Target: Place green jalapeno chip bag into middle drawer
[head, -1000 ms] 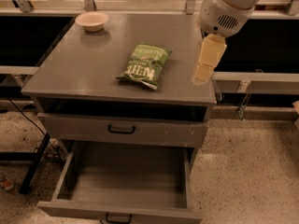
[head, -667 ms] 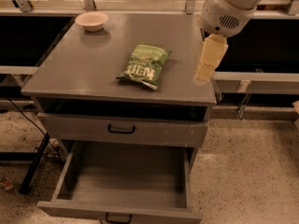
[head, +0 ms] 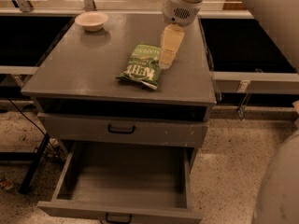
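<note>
The green jalapeno chip bag [head: 141, 67] lies flat on the grey cabinet top [head: 84, 69], right of centre. My gripper [head: 167, 55], cream-coloured below a white wrist, hangs just over the bag's right edge, at or very near it. The middle drawer [head: 122, 213] is pulled out at the bottom, its inside bare. Its black handle shows at the front edge. The closed drawer front [head: 70, 126] with a black handle sits directly above it.
A small cream bowl [head: 91, 20] stands at the back left of the cabinet top. Dark shelving flanks the cabinet on both sides. A black stand leg [head: 32, 164] leans on the speckled floor at the left. Part of my white body fills the right edge.
My gripper has moved left across the cabinet top, from beyond the bag's right side to just at its right edge. The bag and drawer have not moved.
</note>
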Robot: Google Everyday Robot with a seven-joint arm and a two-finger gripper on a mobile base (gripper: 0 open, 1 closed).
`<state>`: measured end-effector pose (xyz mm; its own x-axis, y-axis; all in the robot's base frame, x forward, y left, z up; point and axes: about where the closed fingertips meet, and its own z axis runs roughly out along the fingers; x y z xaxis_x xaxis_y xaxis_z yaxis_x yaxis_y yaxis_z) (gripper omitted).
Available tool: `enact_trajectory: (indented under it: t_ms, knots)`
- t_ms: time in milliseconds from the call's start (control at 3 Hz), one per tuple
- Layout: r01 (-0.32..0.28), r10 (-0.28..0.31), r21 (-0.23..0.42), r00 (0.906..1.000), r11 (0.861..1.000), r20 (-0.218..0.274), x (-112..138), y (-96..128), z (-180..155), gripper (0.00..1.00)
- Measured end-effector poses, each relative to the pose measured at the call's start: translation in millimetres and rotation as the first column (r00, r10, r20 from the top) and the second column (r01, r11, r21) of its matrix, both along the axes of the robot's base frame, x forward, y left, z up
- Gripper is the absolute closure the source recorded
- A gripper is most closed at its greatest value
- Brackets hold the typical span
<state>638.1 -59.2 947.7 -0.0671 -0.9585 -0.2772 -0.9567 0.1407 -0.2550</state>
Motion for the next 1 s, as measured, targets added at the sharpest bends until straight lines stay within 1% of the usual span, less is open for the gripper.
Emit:
enact_trajectory:
  t_ms: [333,667,1000]
  knots:
    - [0.000,0.000,0.000,1.0000,1.000,0.000,0.2,0.1,-0.3,0.00]
    - [-0.002,0.002,0.002,0.9992,1.000,-0.040,18.4,8.4,-31.9,0.00]
    - [-0.002,0.001,-0.012,0.9965,1.000,-0.084,40.4,17.2,-66.0,0.00]
